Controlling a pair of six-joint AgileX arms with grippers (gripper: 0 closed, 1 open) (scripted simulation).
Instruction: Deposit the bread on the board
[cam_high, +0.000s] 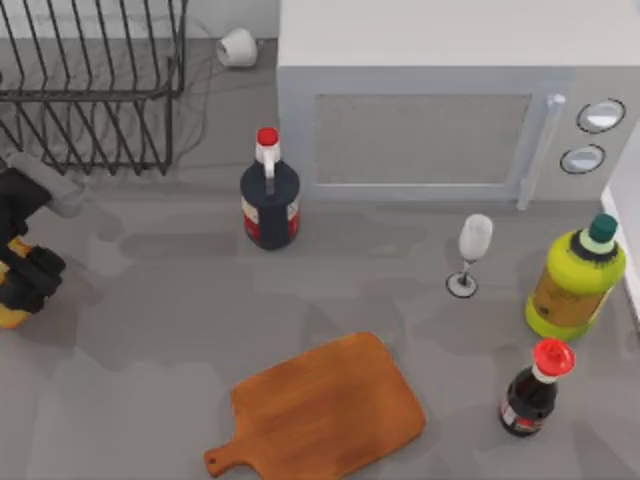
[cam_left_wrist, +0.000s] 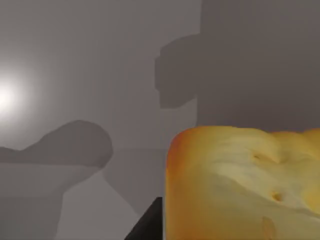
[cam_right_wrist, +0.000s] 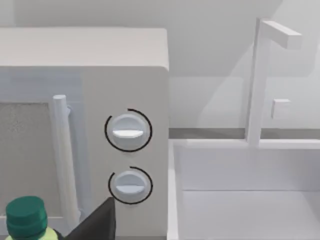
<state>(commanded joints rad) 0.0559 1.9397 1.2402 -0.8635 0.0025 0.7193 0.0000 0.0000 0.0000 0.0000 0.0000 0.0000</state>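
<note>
In the top view, the left gripper (cam_high: 22, 285) is at the far left edge of the frame, a little below the middle, and a yellow piece of the bread (cam_high: 10, 312) shows just under its dark fingers, so I judge that the fingers are clamped on the bread. The board (cam_high: 322, 412) lies at the lower centre of the frame, well apart from the gripper and to its right and somewhat lower; its long axis runs diagonally, with the short handle pointing to the lower left. The left arm is the nearer one, and the coming move must carry the bread rightward across the bare grey surface (cam_high: 150, 330). Around it stand a dark bottle with a red cap (cam_high: 269, 195), a wine glass (cam_high: 472, 255), a yellow-green bottle (cam_high: 575, 280), a small dark bottle (cam_high: 533, 390), a microwave (cam_high: 440, 110) and a wire rack (cam_high: 95, 85) at the upper left. In the left wrist view, the bread fills the lower right of the frame, close to the camera, above the grey surface with shadows. In the right wrist view, one dark finger (cam_right_wrist: 97, 222) of the right gripper shows at the bottom edge before the microwave's two knobs; I cannot tell whether its fingers are apart or together.
</note>
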